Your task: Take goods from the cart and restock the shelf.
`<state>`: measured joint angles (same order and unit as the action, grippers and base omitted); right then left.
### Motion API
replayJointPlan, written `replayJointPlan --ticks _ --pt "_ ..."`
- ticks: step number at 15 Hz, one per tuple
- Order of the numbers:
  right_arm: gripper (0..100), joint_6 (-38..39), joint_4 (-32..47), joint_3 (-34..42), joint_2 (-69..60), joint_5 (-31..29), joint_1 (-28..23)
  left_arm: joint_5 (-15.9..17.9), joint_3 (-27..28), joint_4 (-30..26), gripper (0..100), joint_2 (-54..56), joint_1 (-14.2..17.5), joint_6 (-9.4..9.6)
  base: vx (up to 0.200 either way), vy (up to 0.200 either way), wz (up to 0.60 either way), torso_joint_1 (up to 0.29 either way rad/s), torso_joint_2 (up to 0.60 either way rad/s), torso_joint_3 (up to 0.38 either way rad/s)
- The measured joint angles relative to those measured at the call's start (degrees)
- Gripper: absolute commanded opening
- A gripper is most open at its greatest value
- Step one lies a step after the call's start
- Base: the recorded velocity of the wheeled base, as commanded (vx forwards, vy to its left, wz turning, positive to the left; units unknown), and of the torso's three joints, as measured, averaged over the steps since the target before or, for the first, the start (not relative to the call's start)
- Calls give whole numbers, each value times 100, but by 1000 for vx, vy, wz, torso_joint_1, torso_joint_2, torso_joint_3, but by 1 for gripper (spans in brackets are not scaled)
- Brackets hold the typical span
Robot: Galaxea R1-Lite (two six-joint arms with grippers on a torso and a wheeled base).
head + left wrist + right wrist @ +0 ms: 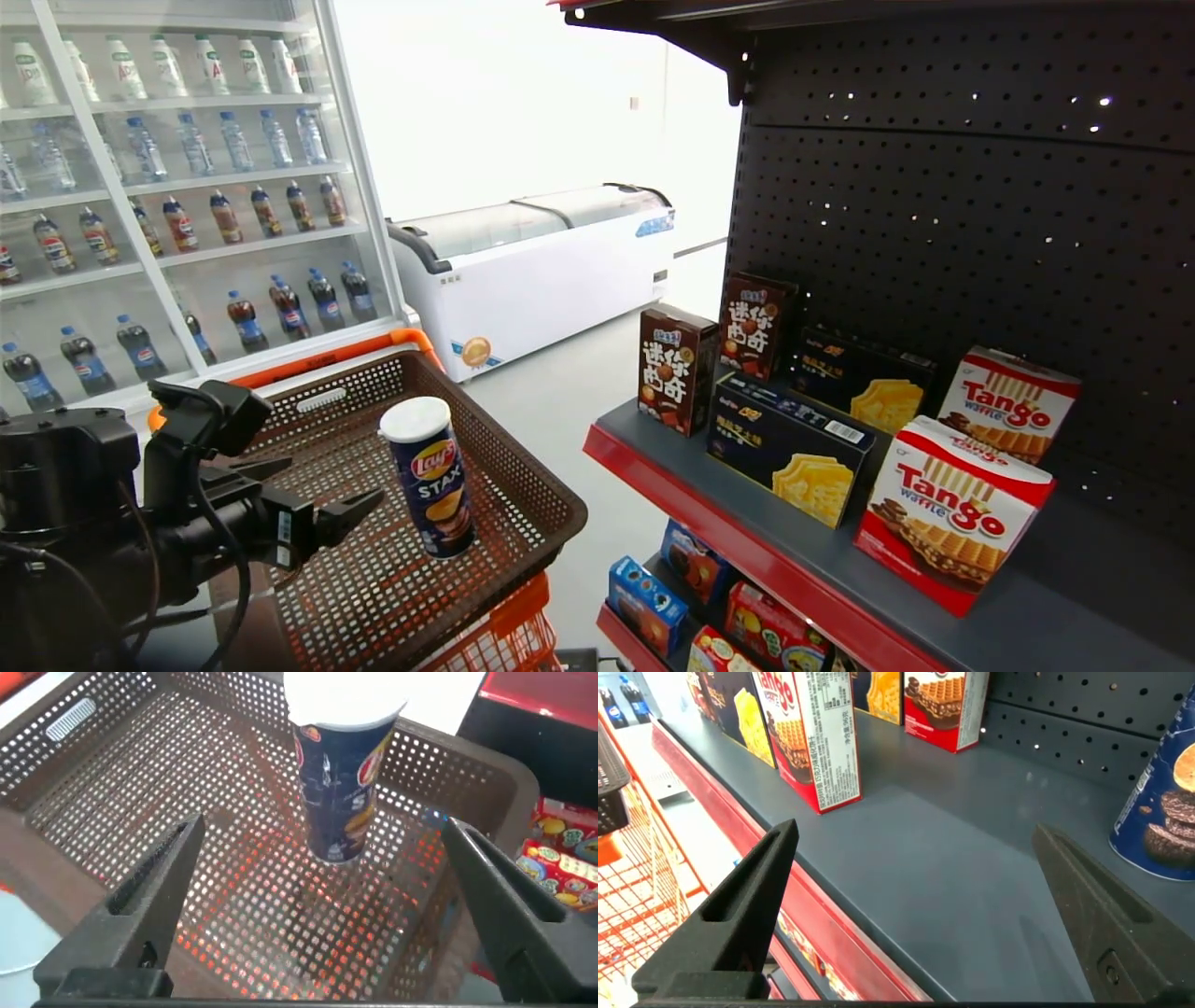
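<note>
My left pincer (334, 480) hangs inside the cart's brown basket (537, 509), its 2 fingers spread wide, holding nothing. The chips can (429, 476) stands upright on the basket floor just ahead of the fingertips, apart from them and centred on the gap, long axis vertical, white lid up. My right pincer (915, 849), also wide and empty, hovers over a bare stretch of the shelf (971, 933) near the wafer boxes (817, 747). The left arm is the nearer; a straight advance should, I judge, put 1 finger on either side of the can.
</note>
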<state>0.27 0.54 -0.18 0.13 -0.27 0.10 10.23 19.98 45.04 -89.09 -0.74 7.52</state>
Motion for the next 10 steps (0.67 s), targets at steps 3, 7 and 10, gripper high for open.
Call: replayJointPlan --ticks 3,7,10 --pt "100 0 0 0 0 0 -5 299 30 947 100 -749 84 -5 0 0 0 0 0 0" --pt "100 0 0 0 0 0 -5 408 157 1879 100 -1636 93 33 0 0 0 0 0 0" --pt "100 -2 0 0 0 0 -2 411 479 2155 100 -2191 61 28 0 0 0 0 0 0"
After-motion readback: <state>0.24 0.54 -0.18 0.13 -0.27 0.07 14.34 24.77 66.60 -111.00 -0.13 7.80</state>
